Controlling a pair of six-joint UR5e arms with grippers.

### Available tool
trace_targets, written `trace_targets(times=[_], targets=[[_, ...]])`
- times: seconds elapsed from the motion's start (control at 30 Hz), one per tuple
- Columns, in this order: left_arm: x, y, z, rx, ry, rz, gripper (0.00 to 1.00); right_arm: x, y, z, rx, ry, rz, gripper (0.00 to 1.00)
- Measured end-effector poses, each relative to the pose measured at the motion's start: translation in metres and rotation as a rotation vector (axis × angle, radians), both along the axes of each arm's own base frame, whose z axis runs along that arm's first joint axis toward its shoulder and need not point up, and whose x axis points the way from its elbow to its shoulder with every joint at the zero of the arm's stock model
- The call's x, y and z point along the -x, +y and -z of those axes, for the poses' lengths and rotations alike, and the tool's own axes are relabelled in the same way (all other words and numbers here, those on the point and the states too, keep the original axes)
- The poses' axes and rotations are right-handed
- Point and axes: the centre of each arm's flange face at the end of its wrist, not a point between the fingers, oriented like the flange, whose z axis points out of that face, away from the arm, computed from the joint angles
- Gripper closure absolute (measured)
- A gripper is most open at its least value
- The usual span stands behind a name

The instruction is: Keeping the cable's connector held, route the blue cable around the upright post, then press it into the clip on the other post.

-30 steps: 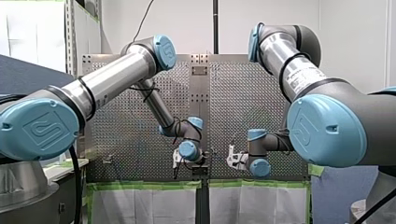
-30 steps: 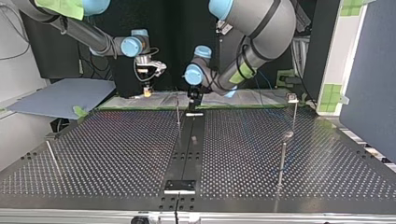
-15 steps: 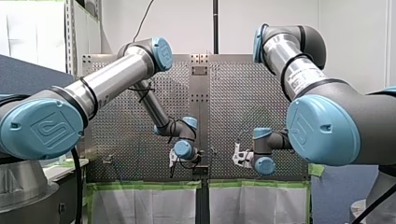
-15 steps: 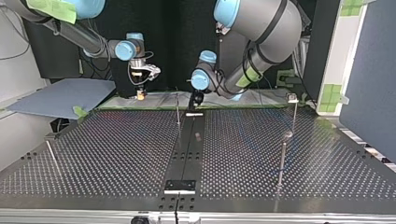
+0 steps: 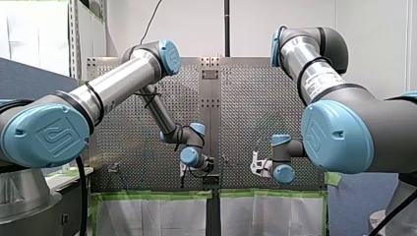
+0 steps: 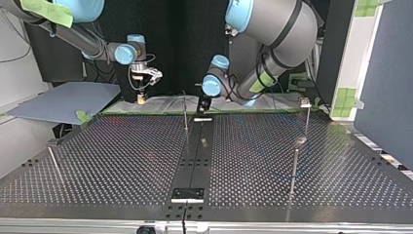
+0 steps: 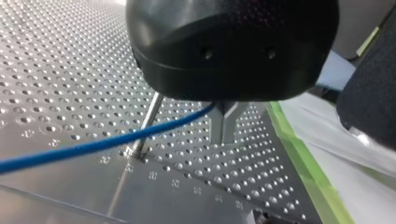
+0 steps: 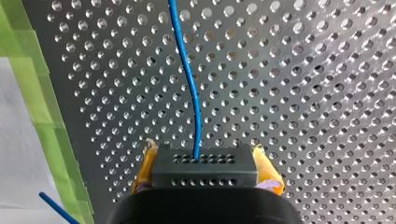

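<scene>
In the left wrist view my left gripper (image 7: 223,139) is black with metal fingers, shut on the thin blue cable (image 7: 93,145). From the fingers the cable runs across a thin upright post (image 7: 148,122), which stands close beside them. In the right wrist view my right gripper (image 8: 205,161) has its yellow pads (image 8: 264,169) shut on the black connector block (image 8: 205,171), and the blue cable (image 8: 192,93) leaves it over the perforated plate. In the top view my right gripper (image 6: 141,97) hangs at the table's far edge, left of the thin post (image 6: 185,114). My left gripper (image 6: 204,103) sits just right of that post.
More posts stand on the perforated table (image 6: 122,161): one topped by a small block (image 6: 305,102) at the top view's far right, one nearer (image 6: 294,165), and one at the left (image 6: 54,165). Green tape (image 7: 299,158) lines the table's edge. A dark centre strip (image 6: 195,161) crosses the table.
My right gripper has moved to the top view's left with the connector, away from the middle post. My left gripper has shifted slightly beside the post and stays shut on the cable.
</scene>
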Motion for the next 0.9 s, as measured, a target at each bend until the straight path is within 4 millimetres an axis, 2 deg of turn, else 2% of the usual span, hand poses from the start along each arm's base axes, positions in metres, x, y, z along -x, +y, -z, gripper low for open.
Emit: trace_targets(times=[0.3,0.57,0.9], targets=[[-0.009,0.000,-0.005,0.037,0.004,0.028,0.99,0.004,-0.005,-0.002,0.010,-0.003,0.010,1.00],[-0.029,-0.006,-0.023,0.095,-0.001,0.033,0.99,0.008,-0.018,-0.007,0.029,-0.010,0.020,1.00],[-0.041,-0.004,-0.030,0.137,-0.006,0.027,0.99,0.011,-0.033,-0.014,0.050,-0.016,0.030,1.00]])
